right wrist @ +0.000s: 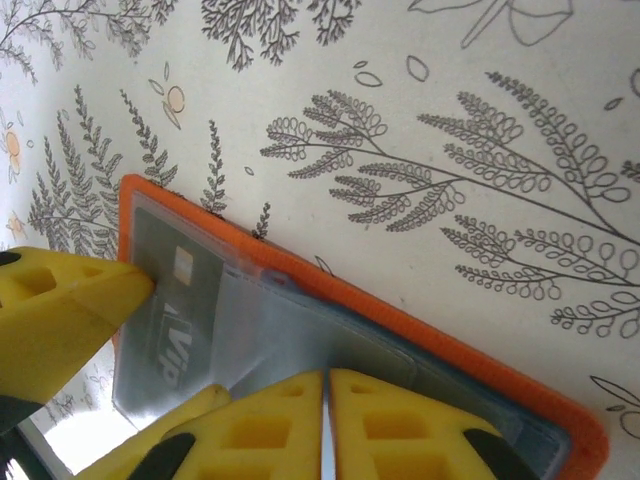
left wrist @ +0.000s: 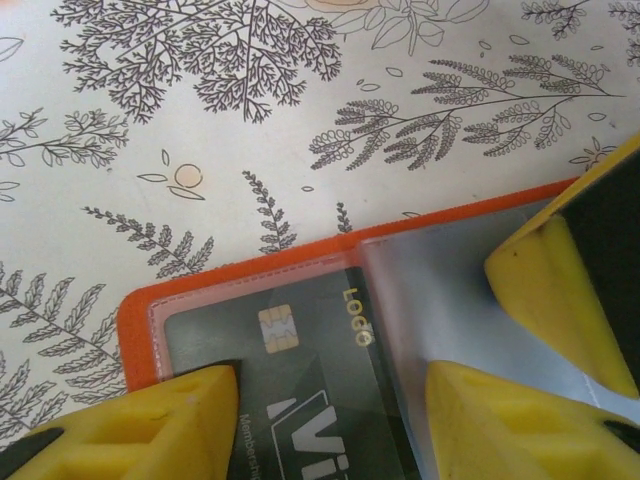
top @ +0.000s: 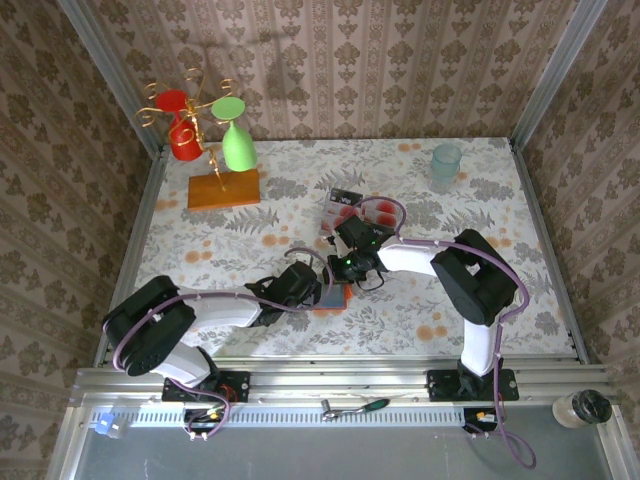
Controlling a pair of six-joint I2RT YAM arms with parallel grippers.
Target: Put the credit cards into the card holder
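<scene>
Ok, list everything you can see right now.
card holder: one, orange-red, open flat mid-table
credit cards: small pile, pale with red blotches, beyond the holder
dark card: one, in the holder's clear pocket
stand: one, gold wire, orange base, far left, bearing red cup and green glass
tumbler: one, pale blue, far right
tool: one, green handle, near rail
jar: one, black lid, near right corner
left jaws: yellow pads apart, over the holder
right jaws: yellow pads together, over the holder
</scene>
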